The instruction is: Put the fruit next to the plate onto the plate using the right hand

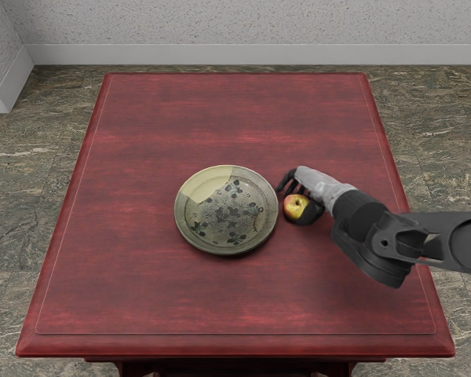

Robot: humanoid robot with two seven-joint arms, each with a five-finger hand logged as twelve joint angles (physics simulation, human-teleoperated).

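Nearest, the dark red bench (220, 314) runs its front edge along the bottom of the frame, legs cut off. Mottled stone floor (31, 157) surrounds it, and a grey wall (220, 20) with pale skirting (220, 53) crosses the top. An olive, dark-speckled plate (196, 196) sits at centre. Just right of it, the right hand (309, 193) curls dark fingers (289, 183) around the red-yellow fruit (296, 207), partly hiding it. Whether the fruit touches the bench is unclear.
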